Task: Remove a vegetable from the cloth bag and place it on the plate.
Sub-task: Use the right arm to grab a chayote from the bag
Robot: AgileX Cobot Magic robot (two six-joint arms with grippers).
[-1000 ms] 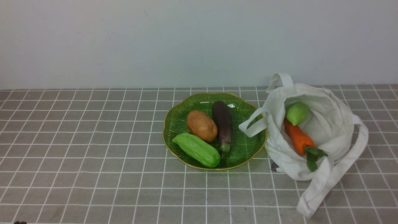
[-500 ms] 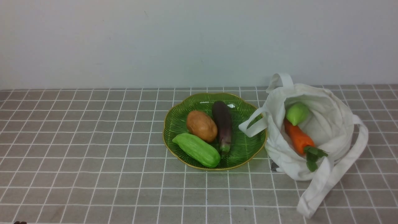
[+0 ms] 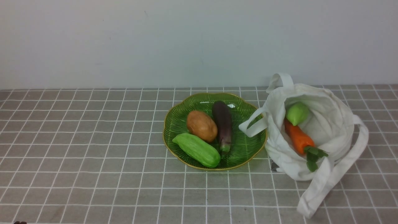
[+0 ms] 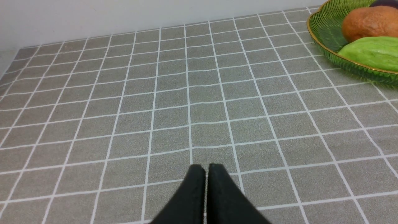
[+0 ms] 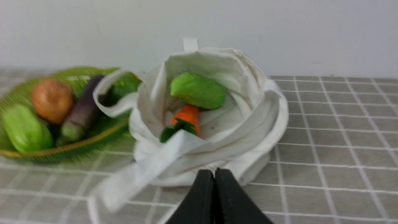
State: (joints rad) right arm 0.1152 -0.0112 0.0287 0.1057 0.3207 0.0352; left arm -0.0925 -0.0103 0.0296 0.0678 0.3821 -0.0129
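No readable text, labels, brands, numbers or signs in any view.

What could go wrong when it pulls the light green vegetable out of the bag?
The vegetable lies beside the carrot in the soft cloth bag, so the right gripper might pinch carrot or fabric instead. The bag's strap loops by the plate, and could snag. The plate already holds three vegetables, so a fourth may roll off.

Left tool (image 4: pixel 206 170) closed, right tool (image 5: pixel 214 175) closed, fingertips touching
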